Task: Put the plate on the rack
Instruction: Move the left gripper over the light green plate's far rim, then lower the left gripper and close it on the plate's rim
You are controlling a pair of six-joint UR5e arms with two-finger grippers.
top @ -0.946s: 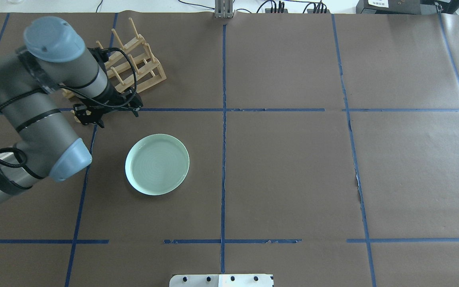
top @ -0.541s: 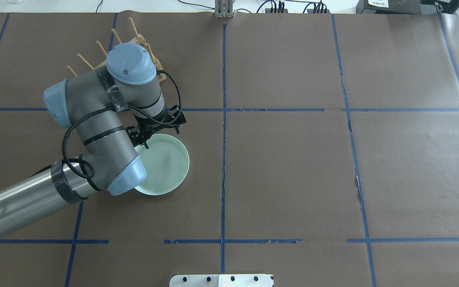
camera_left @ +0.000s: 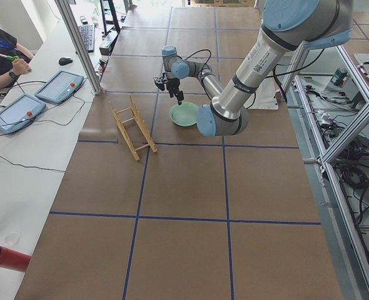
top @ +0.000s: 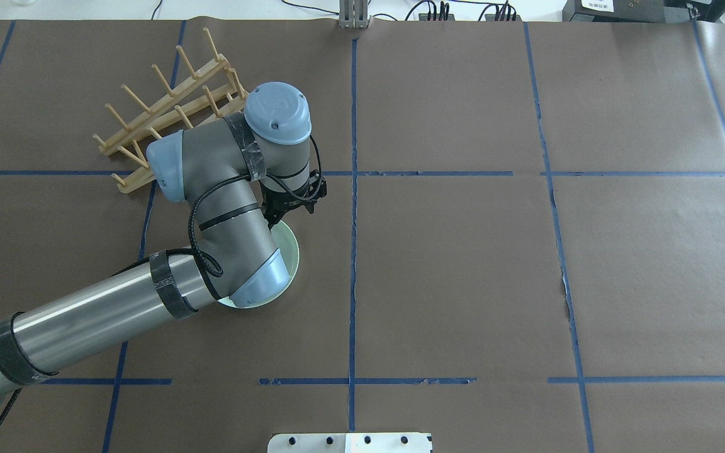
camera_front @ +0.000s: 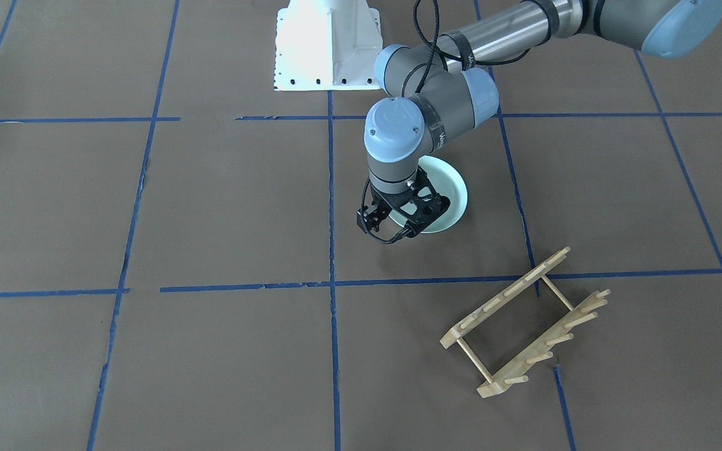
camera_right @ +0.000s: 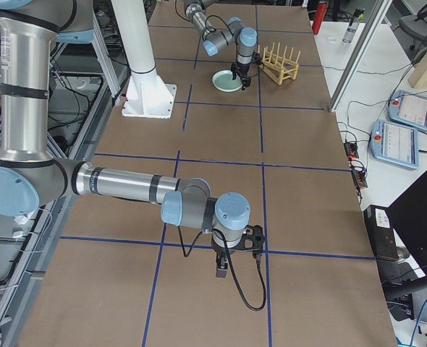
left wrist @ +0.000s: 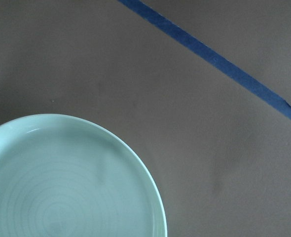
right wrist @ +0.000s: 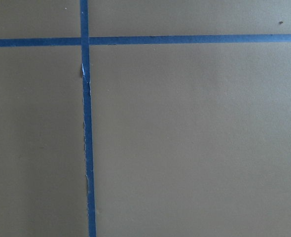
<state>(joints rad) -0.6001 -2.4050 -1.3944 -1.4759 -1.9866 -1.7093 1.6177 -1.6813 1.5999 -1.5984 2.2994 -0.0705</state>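
Note:
The pale mint-green plate lies flat on the brown paper and is partly covered by my left arm in the overhead view. It fills the lower left of the left wrist view. My left gripper is open and empty and hangs just above the plate's rim on the side away from the robot. The wooden rack stands apart from the plate, at the back left in the overhead view. My right gripper shows only in the exterior right view, low over bare paper; I cannot tell whether it is open or shut.
The white robot base stands at the table's robot side. Blue tape lines divide the brown paper. An operators' desk with tablets runs along the far edge beyond the rack.
My left arm has swung away from the rack, rightward and toward the plate, and the gripper is now over the plate's far rim. Plate and rack have not moved.

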